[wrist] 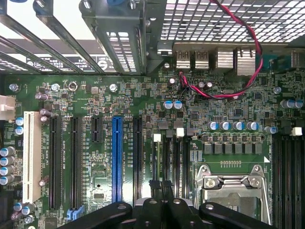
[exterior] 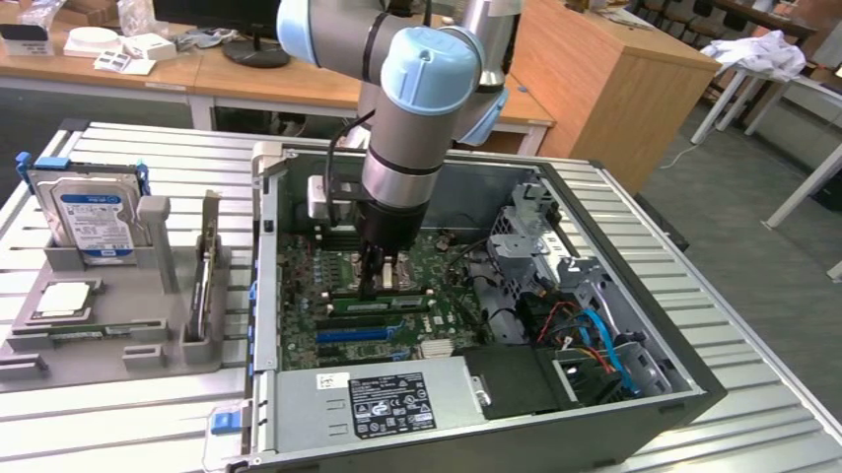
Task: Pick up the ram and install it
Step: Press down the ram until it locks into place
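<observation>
While the claw (exterior: pixel 374 283) stands pinched shut over the motherboard (wrist: pixel 143 124), the ram (exterior: pixel 379 304) looks light, stiff, fragile; best held by its long edges.

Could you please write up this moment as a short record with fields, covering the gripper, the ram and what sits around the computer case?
gripper: shut, lowered inside the open grey computer case, over the green motherboard
ram: long thin green circuit-board stick, lying along the board directly under the gripper; whether it is gripped or seated cannot be told
grey holder tray: on the exterior view's left
hard drive: blue-labelled silver, upright in the tray
processor: small square silver chip, flat in the tray
</observation>
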Controlling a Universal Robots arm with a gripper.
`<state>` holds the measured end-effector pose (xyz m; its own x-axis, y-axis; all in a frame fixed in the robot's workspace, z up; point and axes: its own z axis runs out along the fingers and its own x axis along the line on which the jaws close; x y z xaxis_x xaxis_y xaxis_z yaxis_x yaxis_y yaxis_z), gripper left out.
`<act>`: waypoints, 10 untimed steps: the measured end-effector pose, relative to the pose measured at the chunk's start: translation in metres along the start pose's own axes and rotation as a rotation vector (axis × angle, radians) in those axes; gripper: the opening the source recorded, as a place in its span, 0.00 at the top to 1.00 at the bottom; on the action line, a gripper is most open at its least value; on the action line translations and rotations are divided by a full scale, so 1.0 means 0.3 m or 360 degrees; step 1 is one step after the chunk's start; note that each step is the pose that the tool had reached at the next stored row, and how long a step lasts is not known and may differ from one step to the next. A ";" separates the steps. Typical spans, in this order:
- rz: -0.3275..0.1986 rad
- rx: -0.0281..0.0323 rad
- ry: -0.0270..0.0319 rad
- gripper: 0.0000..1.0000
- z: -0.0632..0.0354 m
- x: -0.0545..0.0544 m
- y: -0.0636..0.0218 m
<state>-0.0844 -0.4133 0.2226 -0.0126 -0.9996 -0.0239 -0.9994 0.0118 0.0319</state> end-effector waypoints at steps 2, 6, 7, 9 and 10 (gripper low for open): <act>0.0000 0.00001 -0.00002 0.89 0.000 0.000 0.000; 0.0000 0.00003 -0.00006 0.89 0.000 0.000 0.000; 0.0000 0.00006 -0.00011 0.89 -0.001 0.000 0.000; 0.0000 0.00016 -0.00026 0.89 -0.007 -0.001 0.000; 0.0000 0.00005 -0.00010 0.89 -0.013 -0.001 0.000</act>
<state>-0.0843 -0.4132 0.2264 -0.0126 -0.9996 -0.0245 -0.9994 0.0119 0.0316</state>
